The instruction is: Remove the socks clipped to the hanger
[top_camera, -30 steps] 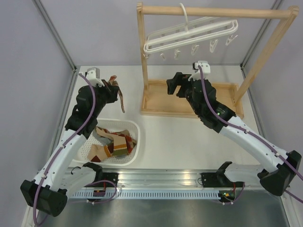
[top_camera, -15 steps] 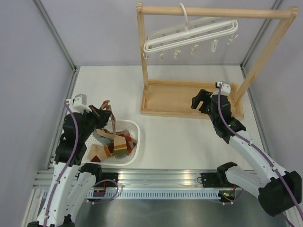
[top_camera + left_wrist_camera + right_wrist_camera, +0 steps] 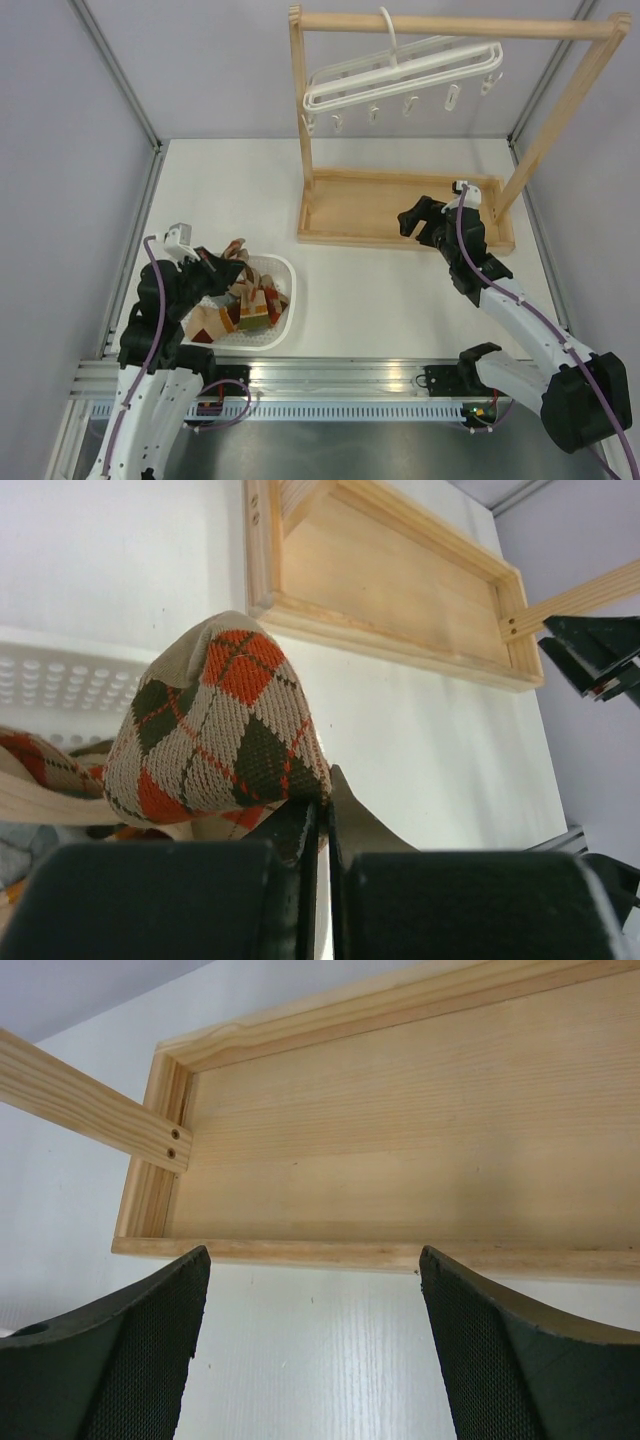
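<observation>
Two arms are seen bent over the bench (image 3: 230,180). On the left, the left tool (image 3: 212,270) is held low above the white basket (image 3: 288,275), clenched on an argyle sock (image 3: 215,730); more socks (image 3: 250,308) are piled inside. Behind, the hanger (image 3: 400,82) is hung on the wooden rack (image 3: 350,205). On the right, the right tool (image 3: 410,218) is angled down at the rack's near edge, spread wide and released.
</observation>
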Motion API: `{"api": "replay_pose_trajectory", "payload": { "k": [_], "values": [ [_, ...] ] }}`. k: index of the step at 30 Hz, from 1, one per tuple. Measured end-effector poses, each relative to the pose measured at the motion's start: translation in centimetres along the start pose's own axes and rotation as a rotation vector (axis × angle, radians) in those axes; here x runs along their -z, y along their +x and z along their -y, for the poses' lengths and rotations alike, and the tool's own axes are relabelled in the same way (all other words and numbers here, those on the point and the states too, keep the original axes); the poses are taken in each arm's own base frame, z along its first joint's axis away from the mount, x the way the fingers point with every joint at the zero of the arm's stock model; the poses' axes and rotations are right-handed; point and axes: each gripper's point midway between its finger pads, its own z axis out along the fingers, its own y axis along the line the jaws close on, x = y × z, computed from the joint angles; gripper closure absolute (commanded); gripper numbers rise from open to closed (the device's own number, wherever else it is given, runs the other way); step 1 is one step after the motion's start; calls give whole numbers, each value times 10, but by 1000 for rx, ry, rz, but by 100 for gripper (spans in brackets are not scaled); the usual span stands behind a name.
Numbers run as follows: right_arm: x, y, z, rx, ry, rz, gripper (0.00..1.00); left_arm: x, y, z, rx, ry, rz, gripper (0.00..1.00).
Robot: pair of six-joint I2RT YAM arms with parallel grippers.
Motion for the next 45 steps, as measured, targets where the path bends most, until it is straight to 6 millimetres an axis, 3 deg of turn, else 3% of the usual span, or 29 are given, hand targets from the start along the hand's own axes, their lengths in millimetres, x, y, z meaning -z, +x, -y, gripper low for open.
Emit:
{"api": "replay_pose_trajectory", "payload": {
  "k": [8,20,22,23,24,25,33,40,45],
  "values": [
    [0,-3,-5,-22,-25,8,11,-1,27,-12,27,4,-50,98],
    [1,4,-1,-43,-25,2,11,5,39,-11,35,11,-87,98],
    [2,4,-1,-44,-25,3,12,5,39,-11,38,11,-87,73],
    [2,4,-1,-45,-25,3,12,6,39,-11,40,11,-85,53],
    [2,4,-1,-45,-25,3,12,6,39,-11,42,10,-86,20],
    [2,4,-1,-45,-25,3,11,6,40,-11,50,8,-90,3],
    [1,5,-1,-46,-25,2,11,21,37,-13,64,-39,-76,0],
    [2,9,-1,-46,-32,-9,11,34,13,-12,45,-79,28,0],
    [5,8,2,-27,-27,-8,11,38,-16,-10,9,-147,83,0]
  ]
}}
